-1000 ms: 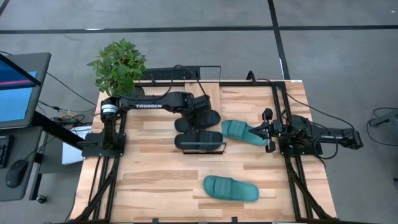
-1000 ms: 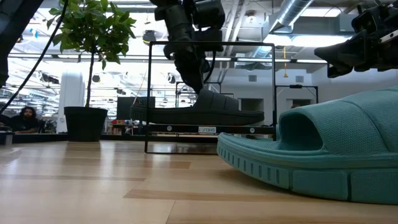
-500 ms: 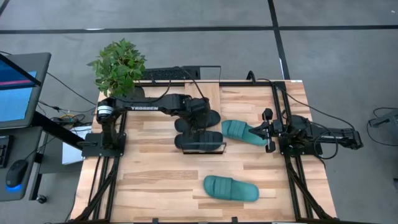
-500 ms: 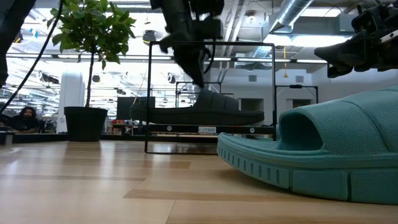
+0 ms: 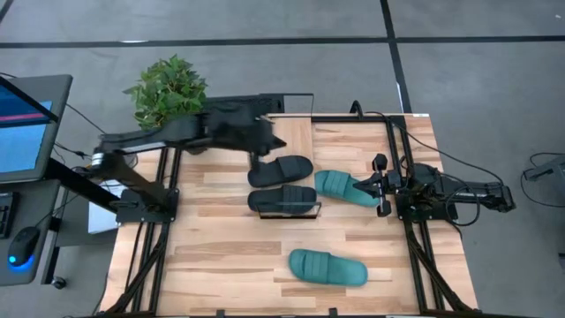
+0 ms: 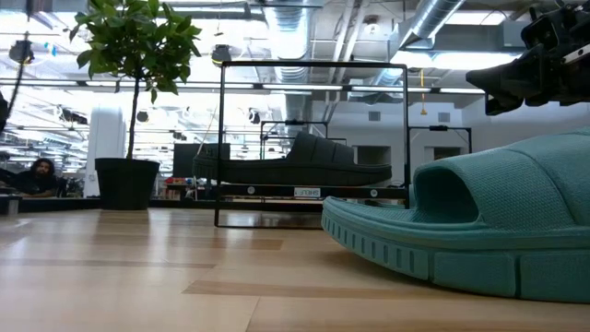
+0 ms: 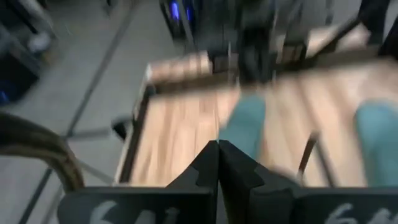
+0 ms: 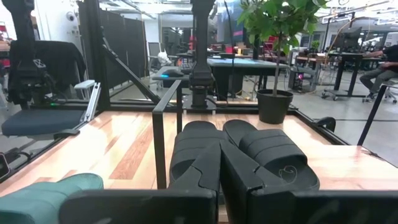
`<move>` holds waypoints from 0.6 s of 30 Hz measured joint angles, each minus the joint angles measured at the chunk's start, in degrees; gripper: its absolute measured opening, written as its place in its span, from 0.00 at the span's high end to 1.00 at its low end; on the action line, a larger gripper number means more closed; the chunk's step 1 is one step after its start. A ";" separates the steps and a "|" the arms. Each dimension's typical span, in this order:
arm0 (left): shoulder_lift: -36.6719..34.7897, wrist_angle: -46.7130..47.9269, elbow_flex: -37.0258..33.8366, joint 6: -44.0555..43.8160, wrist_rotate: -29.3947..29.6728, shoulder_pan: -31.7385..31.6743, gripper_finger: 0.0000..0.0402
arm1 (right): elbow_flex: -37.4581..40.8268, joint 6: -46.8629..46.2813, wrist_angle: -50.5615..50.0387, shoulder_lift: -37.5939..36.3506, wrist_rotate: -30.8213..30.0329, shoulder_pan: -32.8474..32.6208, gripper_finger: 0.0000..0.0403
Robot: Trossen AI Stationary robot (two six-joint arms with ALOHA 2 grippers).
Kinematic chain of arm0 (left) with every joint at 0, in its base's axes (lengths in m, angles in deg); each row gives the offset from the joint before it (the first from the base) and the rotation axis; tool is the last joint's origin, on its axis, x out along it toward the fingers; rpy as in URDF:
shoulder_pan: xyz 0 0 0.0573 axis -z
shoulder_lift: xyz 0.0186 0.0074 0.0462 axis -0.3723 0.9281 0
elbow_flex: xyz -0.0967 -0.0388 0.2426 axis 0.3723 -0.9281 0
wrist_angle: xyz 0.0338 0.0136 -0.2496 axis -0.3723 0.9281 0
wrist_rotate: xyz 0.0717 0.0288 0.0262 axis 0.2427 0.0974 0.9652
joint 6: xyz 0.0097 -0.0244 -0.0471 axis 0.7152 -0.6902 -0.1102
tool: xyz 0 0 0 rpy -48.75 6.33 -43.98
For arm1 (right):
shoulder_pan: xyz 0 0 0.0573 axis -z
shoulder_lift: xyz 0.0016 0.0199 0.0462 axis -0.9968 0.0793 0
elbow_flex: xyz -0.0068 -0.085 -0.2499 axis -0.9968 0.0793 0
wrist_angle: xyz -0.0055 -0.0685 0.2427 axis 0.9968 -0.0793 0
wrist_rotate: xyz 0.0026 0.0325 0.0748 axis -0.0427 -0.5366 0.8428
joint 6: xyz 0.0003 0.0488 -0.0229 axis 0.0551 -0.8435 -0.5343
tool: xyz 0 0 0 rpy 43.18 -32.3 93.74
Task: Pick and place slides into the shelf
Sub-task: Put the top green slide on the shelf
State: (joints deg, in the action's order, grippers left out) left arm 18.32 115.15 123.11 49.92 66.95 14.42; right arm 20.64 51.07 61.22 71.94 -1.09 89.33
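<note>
while the left claw (image 5: 267,140) hangs shut and empty, two black slides (image 5: 281,184) lie beside it.

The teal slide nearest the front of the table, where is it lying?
In the high view the teal slide lies alone on the bare table, front of centre, apart from the shelf behind it.

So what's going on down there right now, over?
Left gripper shut, empty, up near the plant. Right gripper shut, parked at table's right edge. Two black slides on the shelf; two teal slides on the table. Nothing in the way.
</note>
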 joint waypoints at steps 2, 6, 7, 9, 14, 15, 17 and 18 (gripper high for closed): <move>-3.26 -2.29 0.00 -0.75 -0.10 1.11 1.00 | -0.02 0.00 -0.02 0.02 0.02 0.00 1.00; -8.89 -5.94 -0.18 -2.92 -0.05 4.00 1.00 | -0.02 0.01 0.00 0.01 0.02 0.00 1.00; -10.33 -7.83 -0.81 -3.56 -0.08 4.77 1.00 | -0.02 0.00 0.00 0.02 0.00 0.00 1.00; -13.13 -10.60 -3.21 -4.88 -0.05 6.27 1.00 | -0.02 0.01 0.00 0.00 0.00 0.00 1.00; -20.74 -23.66 -15.88 -10.00 0.00 8.42 1.00 | -0.02 0.00 -0.02 0.02 0.00 0.00 1.00; -22.30 -26.47 -19.20 -10.92 0.16 8.60 1.00 | -0.01 0.00 0.00 0.00 0.00 0.00 1.00; -25.39 -32.84 -25.99 -12.23 0.22 8.72 1.00 | -0.02 0.01 -0.02 0.02 0.01 0.00 1.00; -26.73 -36.40 -29.45 -12.86 0.21 8.90 1.00 | -0.01 0.01 0.00 0.02 0.01 0.00 1.00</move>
State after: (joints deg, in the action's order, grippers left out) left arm -8.41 78.76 93.66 37.06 67.16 23.32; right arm 20.63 51.08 61.22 71.96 -1.08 89.33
